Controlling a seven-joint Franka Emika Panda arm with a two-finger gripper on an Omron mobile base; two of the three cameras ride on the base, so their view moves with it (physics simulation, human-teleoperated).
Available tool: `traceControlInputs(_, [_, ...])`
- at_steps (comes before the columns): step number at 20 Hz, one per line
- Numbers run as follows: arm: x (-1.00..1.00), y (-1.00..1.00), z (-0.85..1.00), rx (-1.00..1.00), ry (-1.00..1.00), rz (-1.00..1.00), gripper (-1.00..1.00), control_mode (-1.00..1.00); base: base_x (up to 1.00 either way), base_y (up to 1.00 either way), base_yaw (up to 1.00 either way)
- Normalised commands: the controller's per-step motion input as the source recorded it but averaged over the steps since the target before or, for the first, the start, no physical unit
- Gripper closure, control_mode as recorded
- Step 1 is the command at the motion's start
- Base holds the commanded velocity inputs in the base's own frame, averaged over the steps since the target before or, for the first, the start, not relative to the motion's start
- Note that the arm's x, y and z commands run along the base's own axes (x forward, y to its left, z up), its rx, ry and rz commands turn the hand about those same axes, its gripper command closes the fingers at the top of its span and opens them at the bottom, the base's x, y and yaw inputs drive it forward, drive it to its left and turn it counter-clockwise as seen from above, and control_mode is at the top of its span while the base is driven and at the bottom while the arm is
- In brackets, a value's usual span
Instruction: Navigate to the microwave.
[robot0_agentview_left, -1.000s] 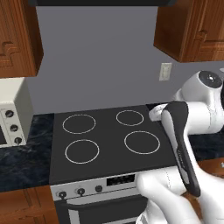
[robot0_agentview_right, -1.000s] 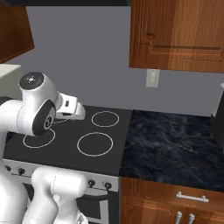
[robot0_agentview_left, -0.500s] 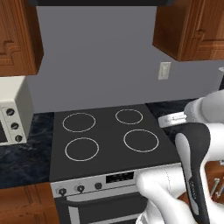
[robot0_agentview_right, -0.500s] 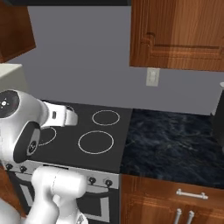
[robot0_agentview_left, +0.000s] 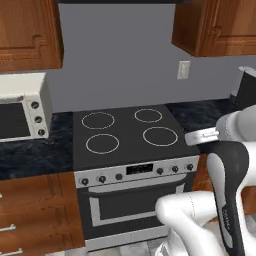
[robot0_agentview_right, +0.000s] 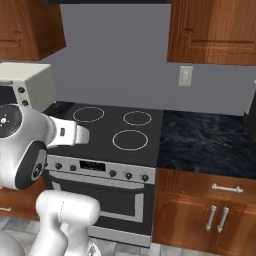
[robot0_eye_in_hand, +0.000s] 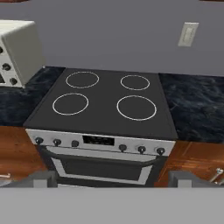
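Landmark = stove (robot0_agentview_left: 125, 137).

- Left base view: cream microwave sits on the counter (robot0_agentview_left: 35, 152) left of the stove, with wood drawers (robot0_agentview_left: 37, 212) below it. A dark appliance (robot0_agentview_left: 246, 90) stands on the counter far right of the stove. Wall outlet (robot0_agentview_left: 183, 69) is above and right of the stove. Upper cabinets (robot0_agentview_left: 27, 32) flank the wall on both sides above it.
- Right base view: only a corner of the microwave shows, left of the stove. This view has what the left one lacks: the full counter run right of the stove and the cabinet doors (robot0_agentview_right: 200, 215) with bar handles below it.
- Hand view: stove head-on with four burner rings, the knob row (robot0_eye_in_hand: 100, 142) and the oven door (robot0_eye_in_hand: 103, 168). Microwave is at upper left of the stove, outlet at upper right.
- Microwave: on the counter left of the stove.

Arm: folded and held low in front of the stove. The forearm rises at lower right of the left base view, the elbow bulks at lower left of the right base view, and the wrist points level at the stove front.

Gripper (robot0_eye_in_hand: 113, 180): fingertips (robot0_eye_in_hand: 41, 178) sit wide apart at the bottom of the hand view, nothing between them.
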Motion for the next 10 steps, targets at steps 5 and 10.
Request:
traceControlInputs(5, [0.00,0.00,0.00,0.00,0.00,0.00,-1.00,1.00,-0.29,1.00,0.27])
traceControlInputs(10, [0.00,0.00,0.00,0.00,0.00,0.00,-1.00,1.00,0.00,0.46,0.73])
